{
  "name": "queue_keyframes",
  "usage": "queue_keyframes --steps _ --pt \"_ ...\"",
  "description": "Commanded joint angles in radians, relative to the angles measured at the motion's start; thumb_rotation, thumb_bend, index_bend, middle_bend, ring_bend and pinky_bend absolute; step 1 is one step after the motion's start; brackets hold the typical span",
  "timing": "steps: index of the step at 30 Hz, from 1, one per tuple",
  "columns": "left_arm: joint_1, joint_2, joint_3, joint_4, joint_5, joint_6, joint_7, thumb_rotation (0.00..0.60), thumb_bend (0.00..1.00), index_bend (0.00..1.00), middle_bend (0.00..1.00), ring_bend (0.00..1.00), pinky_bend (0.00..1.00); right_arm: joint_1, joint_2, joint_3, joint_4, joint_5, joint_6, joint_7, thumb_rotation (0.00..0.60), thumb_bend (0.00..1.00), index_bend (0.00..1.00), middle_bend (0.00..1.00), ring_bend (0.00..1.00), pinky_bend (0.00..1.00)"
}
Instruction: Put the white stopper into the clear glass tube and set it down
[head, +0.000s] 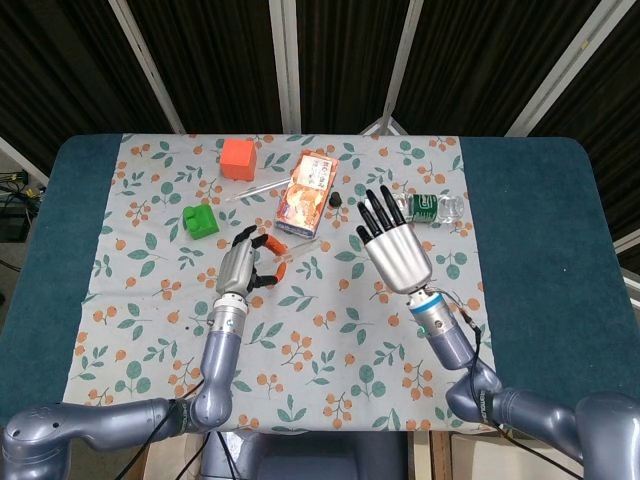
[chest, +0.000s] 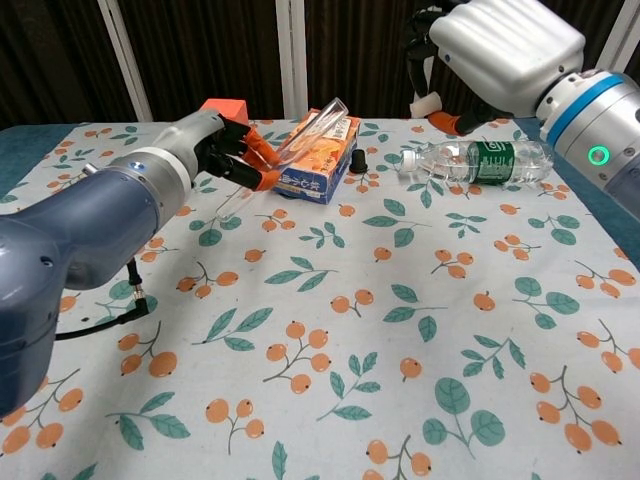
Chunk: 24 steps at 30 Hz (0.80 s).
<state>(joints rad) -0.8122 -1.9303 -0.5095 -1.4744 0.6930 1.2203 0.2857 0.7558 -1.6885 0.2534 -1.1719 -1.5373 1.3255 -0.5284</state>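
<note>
Left hand (chest: 225, 150) gripping tube (chest: 290, 148) mid-length, tilted, mouth up; thin, slippery, fragile glass. Right hand (chest: 480, 50) pinching light stopper (chest: 428, 103), other fingers spread.

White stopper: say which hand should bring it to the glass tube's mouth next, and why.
Right. The right hand pinches the white stopper in the air. The left hand grips the clear glass tube, open end tilted up toward the right hand, so it only needs to hold steady.

Clear glossy glass tube (chest: 290, 150); matt printed cloth (chest: 330, 330); shiny plastic bottle (chest: 480, 162); smooth cardboard carton (chest: 313, 158).
</note>
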Motion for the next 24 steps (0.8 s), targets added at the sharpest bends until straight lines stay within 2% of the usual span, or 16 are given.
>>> queue_keyframes --steps 1,15,24 --pt "0.002 0.007 0.001 -0.013 -0.005 0.002 0.011 0.600 0.75 0.54 0.43 0.07 0.00 0.008 -0.014 0.012 0.010 0.015 -0.006 -0.014 0.600 0.36 0.67 0.26 0.11 0.09" --pt "-0.034 -0.021 -0.043 -0.002 -0.095 0.026 0.086 0.600 0.75 0.53 0.43 0.07 0.00 0.051 -0.081 0.053 0.070 0.062 -0.019 -0.060 0.600 0.36 0.67 0.26 0.11 0.08" --pt "-0.077 -0.038 -0.069 0.028 -0.139 0.009 0.131 0.600 0.75 0.53 0.43 0.07 0.00 0.071 -0.099 0.054 0.087 0.060 -0.017 -0.055 0.600 0.36 0.67 0.26 0.11 0.07"
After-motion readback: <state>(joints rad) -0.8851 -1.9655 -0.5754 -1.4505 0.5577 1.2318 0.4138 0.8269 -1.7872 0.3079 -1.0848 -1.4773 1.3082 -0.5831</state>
